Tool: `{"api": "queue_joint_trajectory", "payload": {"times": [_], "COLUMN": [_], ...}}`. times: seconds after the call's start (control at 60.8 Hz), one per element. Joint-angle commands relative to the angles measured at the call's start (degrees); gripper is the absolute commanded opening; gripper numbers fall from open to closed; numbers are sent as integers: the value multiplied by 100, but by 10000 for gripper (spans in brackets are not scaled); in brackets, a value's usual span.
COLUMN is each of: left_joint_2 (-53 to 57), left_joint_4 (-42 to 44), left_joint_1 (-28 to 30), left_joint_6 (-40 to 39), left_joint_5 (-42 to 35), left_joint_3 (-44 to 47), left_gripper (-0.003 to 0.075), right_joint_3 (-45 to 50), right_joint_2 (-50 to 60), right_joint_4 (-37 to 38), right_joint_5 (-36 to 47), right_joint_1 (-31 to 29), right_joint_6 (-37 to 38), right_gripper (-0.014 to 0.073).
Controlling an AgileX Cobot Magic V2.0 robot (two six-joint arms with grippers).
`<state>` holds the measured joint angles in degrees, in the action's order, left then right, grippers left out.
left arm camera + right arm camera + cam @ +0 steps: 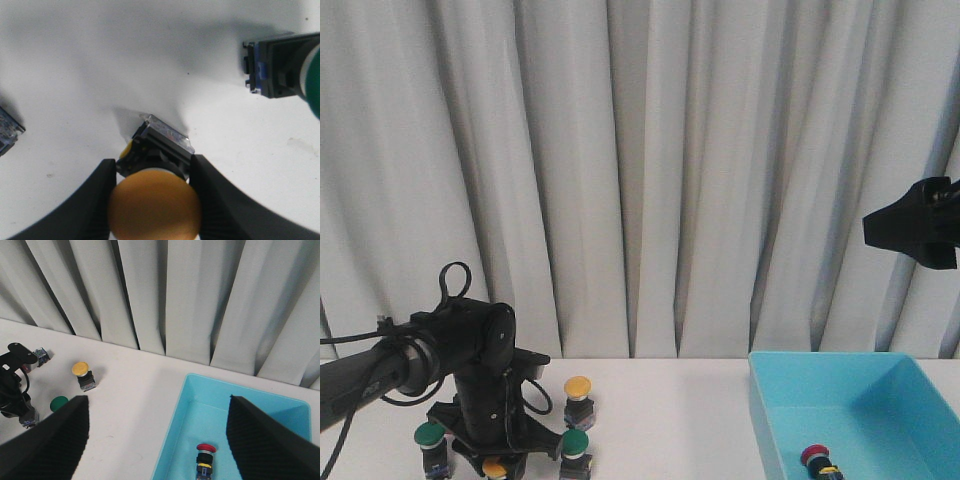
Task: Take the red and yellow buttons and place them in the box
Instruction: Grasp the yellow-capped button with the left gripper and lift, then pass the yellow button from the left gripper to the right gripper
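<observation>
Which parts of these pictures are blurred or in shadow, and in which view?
Left wrist view: the yellow button between the left pincer fingers is soft and out of focus, with a grey shadow on the table behind. Right wrist view: the right pincer fingers are dark, blurred shapes. Front view: evenly lit, curtain folds softly shaded.

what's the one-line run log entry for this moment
left gripper: around yellow-capped push button | right gripper: open, raised | turquoise plastic box: one red-capped button

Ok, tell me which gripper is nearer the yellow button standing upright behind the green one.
Left. The left gripper is down on the table just beside that yellow button, closed around another yellow button. The right gripper hangs high above the box, far off.
</observation>
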<state>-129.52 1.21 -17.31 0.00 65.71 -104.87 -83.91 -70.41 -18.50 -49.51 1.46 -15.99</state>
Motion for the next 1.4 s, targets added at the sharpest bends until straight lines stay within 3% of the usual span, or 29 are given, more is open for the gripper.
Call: {"api": "queue_joint_trajectory", "payload": {"times": [0.0,0.197,0.428,0.592,0.757,0.839,0.954,1.135,1.382], "left_joint_2": [366,615,1851,2920,3632,3857,4094,4283,4296], "left_joint_4": [29,13,-223,-1649,-3671,-4449,-4993,-4932,-4306], "left_joint_1": [13,13,13,8,-8,-8,-8,-14,-687], "left_joint_6": [156,462,1368,2657,4316,5072,5386,5310,5167], "left_joint_5": [-77,186,147,-247,128,600,594,594,594], "left_joint_3": [-164,-418,-565,-559,-559,-559,-539,-534,-528], "left_gripper": [12,-7,-7,-7,-7,-7,-7,-7,-7], "right_joint_3": [-152,-152,-152,-152,-152,-152,-152,-152,-152], "right_joint_2": [131,131,44,-95,-155,-155,-155,-155,-155], "right_joint_4": [-129,-361,-1537,-2877,-3957,-3961,-3436,-2300,-1843], "right_joint_5": [301,279,1,-914,-1744,-1830,-1580,-874,-95], "right_joint_1": [-18,-18,-18,-18,33,326,1076,1993,2162], "right_joint_6": [-42,-548,-2456,-4446,-5907,-6103,-6140,-5832,-5390], "right_gripper": [561,561,561,561,561,561,561,561,561]}}
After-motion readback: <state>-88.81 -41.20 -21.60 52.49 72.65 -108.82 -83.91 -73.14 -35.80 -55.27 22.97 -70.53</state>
